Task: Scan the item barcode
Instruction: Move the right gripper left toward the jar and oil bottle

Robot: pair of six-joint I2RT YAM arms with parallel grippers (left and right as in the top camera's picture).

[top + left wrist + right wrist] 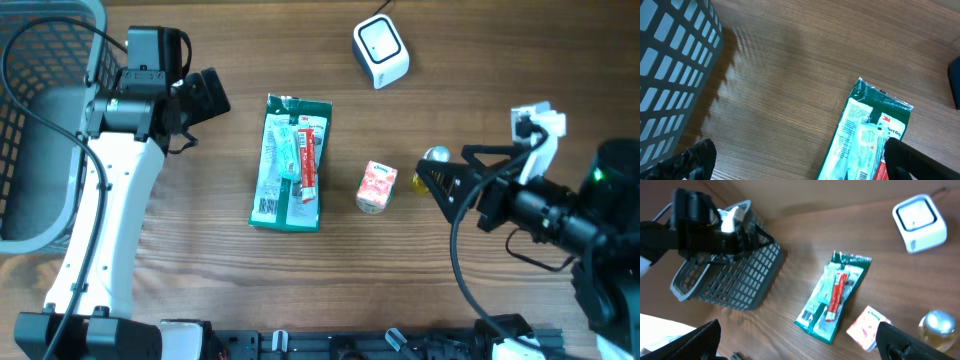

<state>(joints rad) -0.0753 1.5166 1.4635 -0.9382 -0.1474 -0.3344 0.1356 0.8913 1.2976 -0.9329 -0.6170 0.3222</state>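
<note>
Overhead view: nothing is picked yet, so we're at the approach step. Left gripper (pixel 205 97) and right gripper (pixel 432 182) both hang with jaws spread wide, holding nothing. Candidates on the brown wooden table (pixel 480 80): a flat green plastic retail pack (pixel 290 165) lying mid-table printed face up, a small pink cardboard carton (pixel 377 188) just right of it, and a round silver-topped object (pixel 436 155) touching or just beside the right gripper's fingers, can't tell which. White cube-shaped scanner (pixel 381 50) sits at the far edge, well apart from all three. Grey plastic mesh basket (pixel 40 120) is at far left. Task doesn't say which item; the round object is nearest the right gripper, the pack nearest the left. Next move, my read: close on one item, lift, turn its barcode face toward the scanner window. Barcode position isn't legible from here, so expect a re-orient.
</note>
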